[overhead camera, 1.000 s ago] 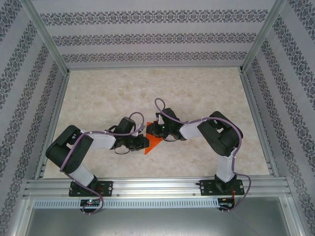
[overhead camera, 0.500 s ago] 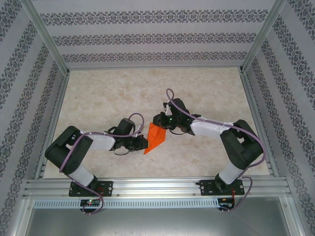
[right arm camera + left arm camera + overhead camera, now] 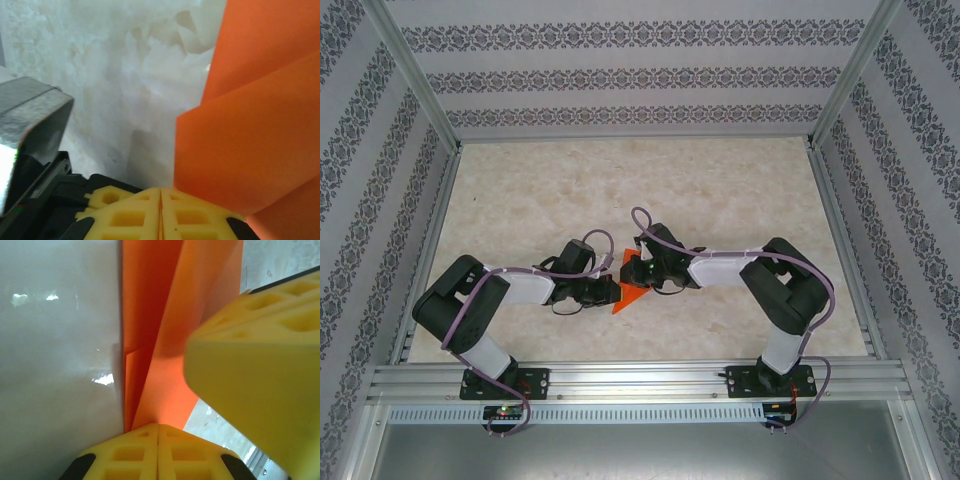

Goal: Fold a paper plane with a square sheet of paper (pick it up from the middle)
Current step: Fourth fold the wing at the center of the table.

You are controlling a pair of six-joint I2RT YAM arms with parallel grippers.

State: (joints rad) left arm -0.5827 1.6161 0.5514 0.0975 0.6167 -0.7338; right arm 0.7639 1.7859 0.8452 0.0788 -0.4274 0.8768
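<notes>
The orange paper (image 3: 630, 298), folded into a narrow pointed shape, lies at the middle of the table between both grippers. From the left, my left gripper (image 3: 616, 290) meets it with the jaws pressed together; in the left wrist view the paper's (image 3: 165, 340) layers run right into the shut tip (image 3: 158, 426). My right gripper (image 3: 638, 274) comes in from the right, jaws shut (image 3: 160, 190), with an orange edge in the seam and a folded flap (image 3: 250, 140) rising from it. One yellow finger (image 3: 260, 365) of the right gripper looms over the paper in the left wrist view.
The pale marbled table (image 3: 540, 190) stretches wide behind and beside the arms. Patterned walls and aluminium posts (image 3: 415, 90) enclose it. A metal rail (image 3: 640, 380) carrying both arm bases runs along the near edge.
Half a second ago the right gripper stood further back with the flap raised; it has come back toward the left gripper and the flap is lower. Both grippers have closed. The left arm hardly moved.
</notes>
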